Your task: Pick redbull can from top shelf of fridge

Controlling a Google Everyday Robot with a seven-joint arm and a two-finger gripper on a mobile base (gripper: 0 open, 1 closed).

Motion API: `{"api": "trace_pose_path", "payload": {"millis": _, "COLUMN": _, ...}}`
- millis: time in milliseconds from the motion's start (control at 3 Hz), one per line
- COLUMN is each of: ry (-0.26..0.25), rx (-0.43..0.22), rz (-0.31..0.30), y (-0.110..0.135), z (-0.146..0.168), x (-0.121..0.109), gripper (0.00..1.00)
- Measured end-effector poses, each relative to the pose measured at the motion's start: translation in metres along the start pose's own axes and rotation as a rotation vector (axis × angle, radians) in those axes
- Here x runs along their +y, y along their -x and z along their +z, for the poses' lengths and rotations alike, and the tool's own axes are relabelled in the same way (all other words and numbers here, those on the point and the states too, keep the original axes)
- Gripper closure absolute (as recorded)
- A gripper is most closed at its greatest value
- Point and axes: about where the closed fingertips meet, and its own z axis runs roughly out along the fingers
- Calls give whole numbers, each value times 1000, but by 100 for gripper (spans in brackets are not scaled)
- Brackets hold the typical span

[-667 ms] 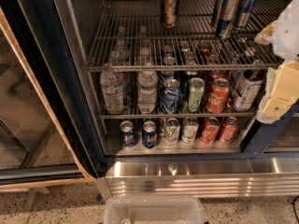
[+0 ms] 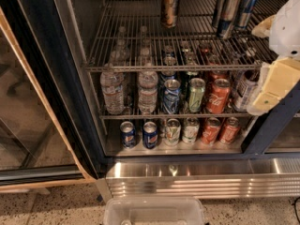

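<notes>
well, in the camera view the fridge (image 2: pixel 56 78) stands open, and the redbull can (image 2: pixel 228 17) sits at about one o'clock, at the back right of the top shelf (image 2: pixel 140 36), in the middle of three slim silver-and-blue cans set close together. a wider brown-gold can (image 2: pixel 169 6) stands apart at twelve o'clock. the gripper (image 2: pixel 274 78) hangs at three o'clock, at the frame's right edge, in front of the shelf and below the cans; whether it is open or closed i cannot tell. the lower racks (image 2: pixel 173 114) are crowded with bottles and soda cans, and a plastic tub (image 2: pixel 154 212) lies at six o'clock.

the can is likely light, stiff if full but thin-walled, and smooth, perhaps damp from the cold. a mid-body grip across its narrow width looks best, squeezing gently, since its neighbours leave little room and the wire bars could tip it.
</notes>
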Motion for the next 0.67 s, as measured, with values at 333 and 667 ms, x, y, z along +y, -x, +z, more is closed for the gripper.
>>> {"api": "trace_pose_path", "payload": {"millis": 333, "ry": -82, "rx": -51, "rz": 3, "y": 13, "z": -5, "x": -19, "gripper": 0}}
{"api": "trace_pose_path", "payload": {"millis": 667, "ry": -82, "rx": -51, "rz": 2, "y": 13, "z": -5, "x": -19, "gripper": 0}}
